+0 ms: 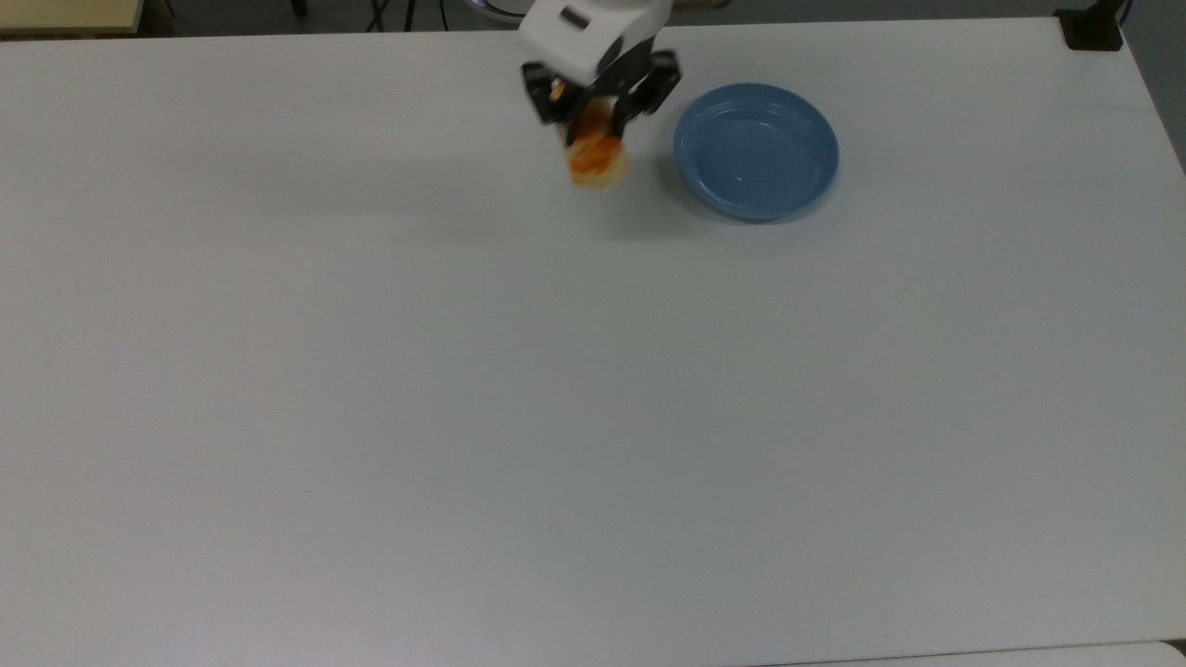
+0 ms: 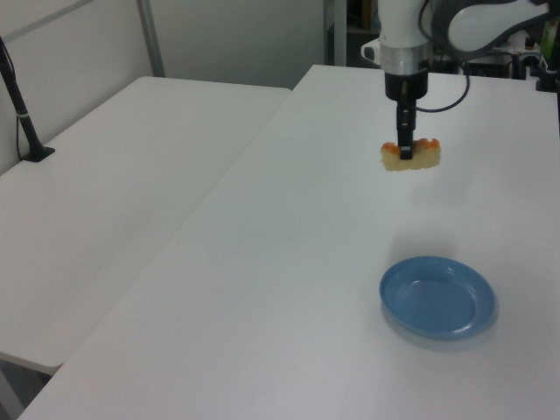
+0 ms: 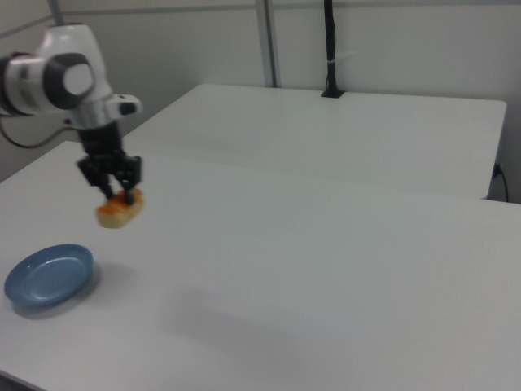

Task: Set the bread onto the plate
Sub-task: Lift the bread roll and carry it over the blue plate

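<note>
My gripper (image 1: 593, 125) (image 2: 406, 150) (image 3: 118, 195) is shut on the bread (image 1: 598, 162) (image 2: 410, 157) (image 3: 120, 209), a pale-yellow bun with orange lumps on top. The bread hangs level in the air, well above the white table (image 1: 463, 417). The blue plate (image 1: 756, 150) (image 2: 437, 297) (image 3: 48, 274) lies on the table with nothing in it. In the top view the bread is just left of the plate's rim. In the right view the bread hangs above and to the right of the plate.
A second white table (image 2: 114, 175) (image 3: 342, 130) stands beside this one across a narrow gap. A black post (image 2: 22, 114) (image 3: 332, 49) is clamped to that table. A black clamp (image 1: 1091, 28) sits at the top view's upper right corner.
</note>
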`<move>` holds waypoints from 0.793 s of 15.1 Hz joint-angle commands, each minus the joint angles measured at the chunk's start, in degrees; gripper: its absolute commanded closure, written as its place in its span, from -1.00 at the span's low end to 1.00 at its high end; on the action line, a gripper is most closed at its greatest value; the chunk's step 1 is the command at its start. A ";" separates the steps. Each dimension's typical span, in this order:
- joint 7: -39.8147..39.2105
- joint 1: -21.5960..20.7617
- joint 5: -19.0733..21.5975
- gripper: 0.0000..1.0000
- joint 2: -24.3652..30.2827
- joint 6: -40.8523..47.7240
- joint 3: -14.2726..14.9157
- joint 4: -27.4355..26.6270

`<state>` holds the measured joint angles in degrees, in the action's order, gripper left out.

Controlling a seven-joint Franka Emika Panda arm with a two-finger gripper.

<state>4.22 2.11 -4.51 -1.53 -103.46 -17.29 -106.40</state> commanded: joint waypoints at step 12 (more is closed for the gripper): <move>25.74 -1.66 10.05 0.06 3.47 -8.23 -15.93 -13.56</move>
<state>27.25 1.79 4.66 1.41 -105.92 -32.84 -115.38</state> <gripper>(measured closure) 0.524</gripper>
